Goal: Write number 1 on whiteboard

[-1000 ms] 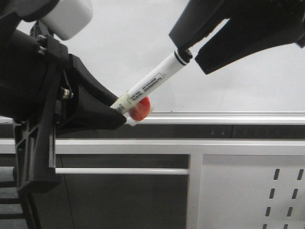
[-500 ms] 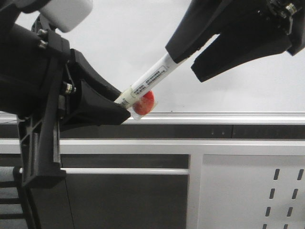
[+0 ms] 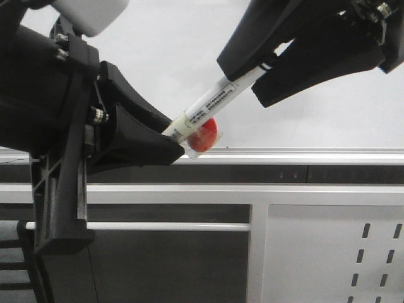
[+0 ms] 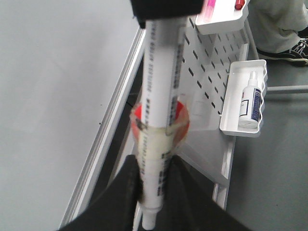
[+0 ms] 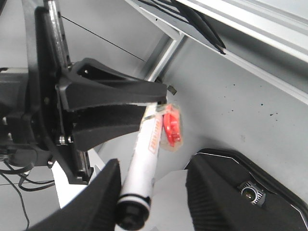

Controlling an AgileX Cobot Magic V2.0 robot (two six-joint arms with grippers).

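The whiteboard (image 3: 170,57) fills the back, with a silver rail (image 3: 303,155) along its edge. No marker stroke shows on it in the front or left wrist view (image 4: 53,96). My left gripper (image 3: 180,148) is shut on the lower end of a white marker pen (image 3: 214,104) that has a red piece (image 3: 203,137) taped to it. My right gripper (image 3: 243,79) is open, its jaws wide apart around the pen's black-capped upper end (image 5: 132,214). In the right wrist view a thin dark line (image 5: 103,38) crosses a grey surface; I cannot tell whether it is the number 1.
Beyond the rail hangs a white perforated panel (image 4: 211,67) with white trays, one holding a small bottle (image 4: 251,98). A silver frame (image 3: 189,193) runs under the rail. Tiny black specks (image 5: 269,114) dot the glossy board.
My left gripper has moved right with the pen. My right gripper has come down over the pen's capped end, which now lies between its open fingers.
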